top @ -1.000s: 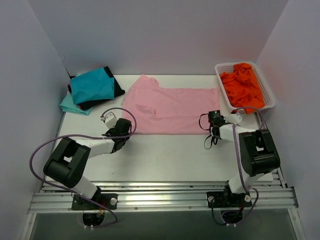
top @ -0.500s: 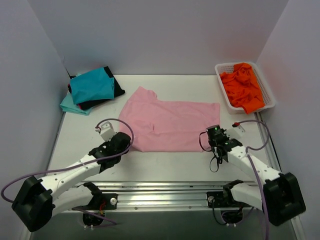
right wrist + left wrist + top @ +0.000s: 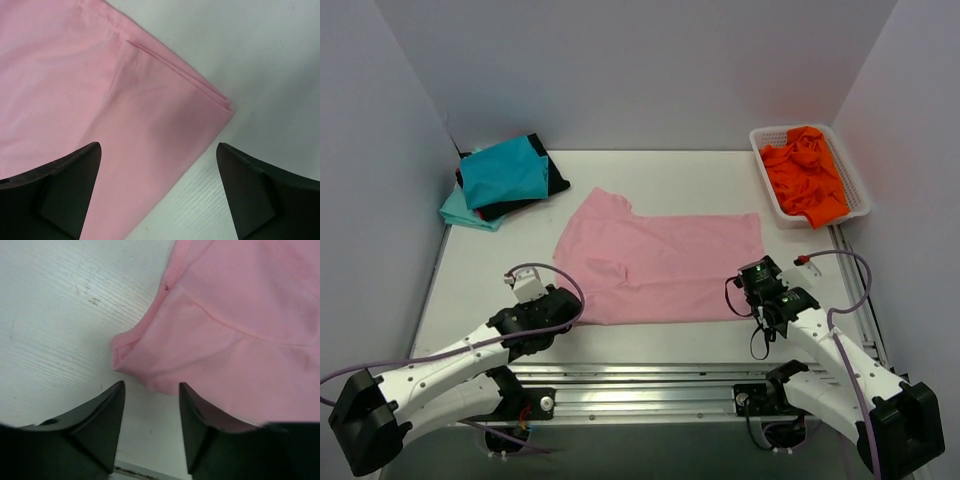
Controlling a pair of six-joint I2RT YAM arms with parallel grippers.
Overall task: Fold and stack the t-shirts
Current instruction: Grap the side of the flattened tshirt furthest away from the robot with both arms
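— While the light pink soft cloth t-shirt (image 3: 660, 265) lies spread mid-frame on the white tabletop (image 3: 650, 340), which step is this?
— Likely letting go after a pull. Left fingers (image 3: 100, 425) and right fingers (image 3: 65, 185) hang spread over its lower corners; next, they must lift away, open.

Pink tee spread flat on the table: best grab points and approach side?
Pinch the light pink cloth t-shirt at its two near corners, coming low from the near side. The left gripper faces a bunched, raised corner lump; the right gripper faces a layered hem corner. Elsewhere the cloth lies flat, probably hard to pinch.
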